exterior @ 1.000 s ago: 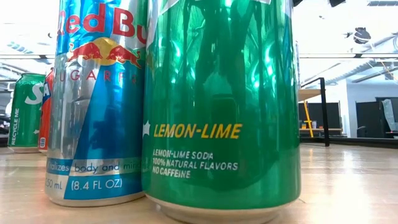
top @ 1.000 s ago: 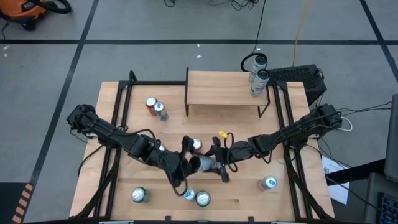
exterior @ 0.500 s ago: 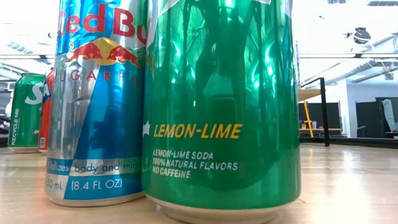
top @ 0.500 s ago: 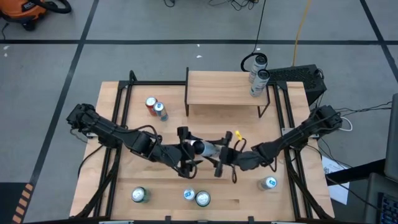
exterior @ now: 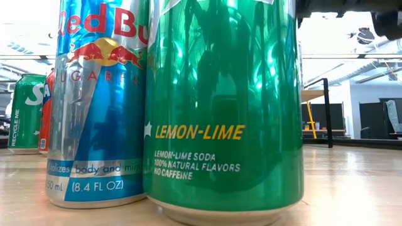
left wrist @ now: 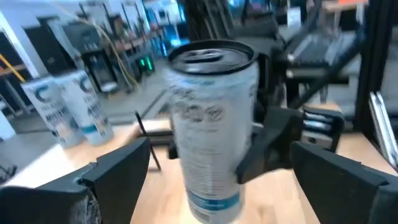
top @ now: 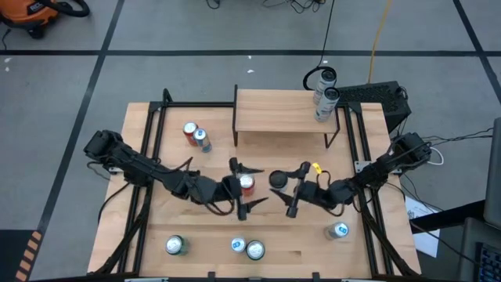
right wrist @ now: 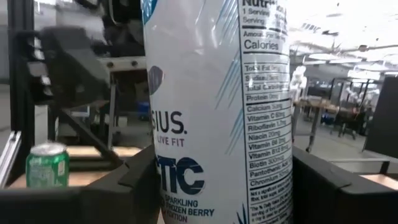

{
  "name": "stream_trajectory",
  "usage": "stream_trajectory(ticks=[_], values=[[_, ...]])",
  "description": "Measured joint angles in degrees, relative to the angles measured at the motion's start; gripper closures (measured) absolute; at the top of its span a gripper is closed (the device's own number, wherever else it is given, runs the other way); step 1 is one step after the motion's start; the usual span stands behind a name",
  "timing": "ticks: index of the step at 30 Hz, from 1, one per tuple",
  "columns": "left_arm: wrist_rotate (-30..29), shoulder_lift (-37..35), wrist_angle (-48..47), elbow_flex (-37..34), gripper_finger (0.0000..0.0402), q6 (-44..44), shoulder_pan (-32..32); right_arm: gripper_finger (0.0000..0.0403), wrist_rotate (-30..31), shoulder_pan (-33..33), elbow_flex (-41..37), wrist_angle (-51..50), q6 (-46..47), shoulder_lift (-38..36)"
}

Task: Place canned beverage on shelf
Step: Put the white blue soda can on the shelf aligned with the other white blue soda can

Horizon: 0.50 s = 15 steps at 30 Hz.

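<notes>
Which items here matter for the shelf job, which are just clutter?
In play: Celsius can held in right tool; shelf; left tool, open.
Lying about: red-topped can; green lemon-lime can; Red Bull can; two tall cans on shelf.

The right gripper (top: pixel 283 190) holds a tall can (top: pixel 278 179) upright, between its two fingers. The left gripper (top: pixel 249 185) is just beside it, on the left, spread wide, with nothing between its fingers. Behind both grippers stands the shelf (top: pixel 283 112). In front of them two cans (top: pixel 247 248) sit together on the table (top: pixel 313 243). Another can (top: pixel 337 230) stands near the right gripper, to its front right.
</notes>
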Motion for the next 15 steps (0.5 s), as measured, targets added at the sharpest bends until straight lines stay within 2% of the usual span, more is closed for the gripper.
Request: stream_trajectory(ticks=[4, 10, 15], values=[[5.0, 0.6, 8.1, -2.1, 0.0023, -2.1, 3.3, 0.016, 0.0, -0.3, -1.0, 0.4, -0.6, 0.0], [15.6, 4.7, 13.1, -1.7, 0.0023, -4.4, 6.9, 0.0159, 0.2, -1.3, -0.9, 0.7, -1.6, 0.0], [16.1, 6.7, 15.4, -1.7, 0.0026, -4.3, 7.4, 0.0156, 0.1, -2.0, -0.9, 0.7, -1.6, 0.0]])
